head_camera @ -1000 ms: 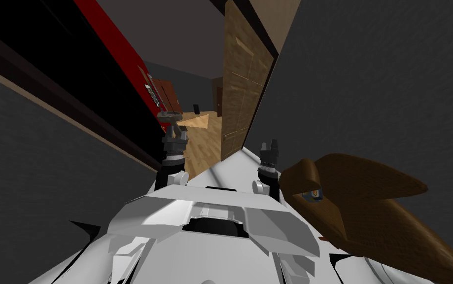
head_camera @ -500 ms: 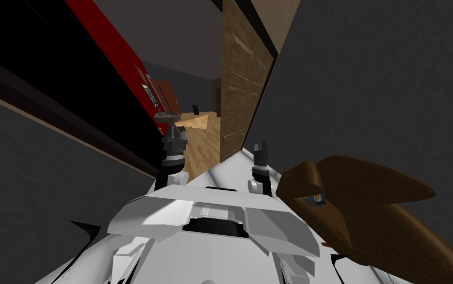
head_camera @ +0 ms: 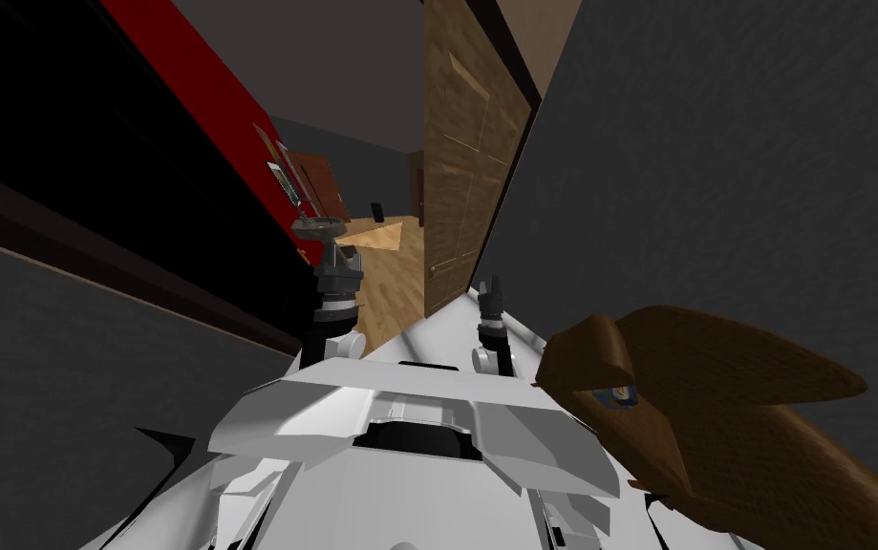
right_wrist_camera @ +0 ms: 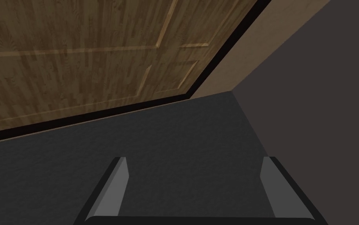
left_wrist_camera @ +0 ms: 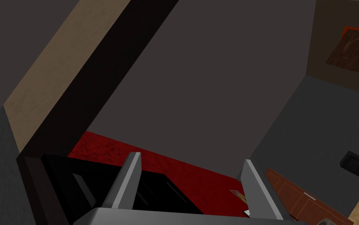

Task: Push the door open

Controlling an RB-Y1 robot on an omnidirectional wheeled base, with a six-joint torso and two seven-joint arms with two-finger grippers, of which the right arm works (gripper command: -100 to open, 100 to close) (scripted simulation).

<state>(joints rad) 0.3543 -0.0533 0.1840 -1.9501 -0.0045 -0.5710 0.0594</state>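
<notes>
Door: the brown panelled wooden door (head_camera: 460,162) stands ahead of us and a little to our right, swung ajar. Light wood floor (head_camera: 396,272) shows through the gap on its left.
Door handle: a small handle (head_camera: 435,268) sits low on the door's near edge.
Right arm: we hold it stretched forward from the shoulder, forearm aimed at the foot of the door. The right gripper (head_camera: 492,288) is near the door's lower corner, beside the dark door frame (right_wrist_camera: 213,66).
Right fingers: the two fingers (right_wrist_camera: 116,183) stand apart with nothing between them. The dark grey wall (right_wrist_camera: 155,133) lies straight ahead of them, and the door is beyond the tips, not touching.
Left arm: we hold it forward too. The left gripper (head_camera: 339,256) is raised in the opening above the wood floor, close to the red wall (head_camera: 226,124).
Left fingers: the fingers (left_wrist_camera: 129,175) are spread and hold nothing.
Right side: a curved brown wooden object (head_camera: 714,401) sits close by our right shoulder, against the grey wall.
</notes>
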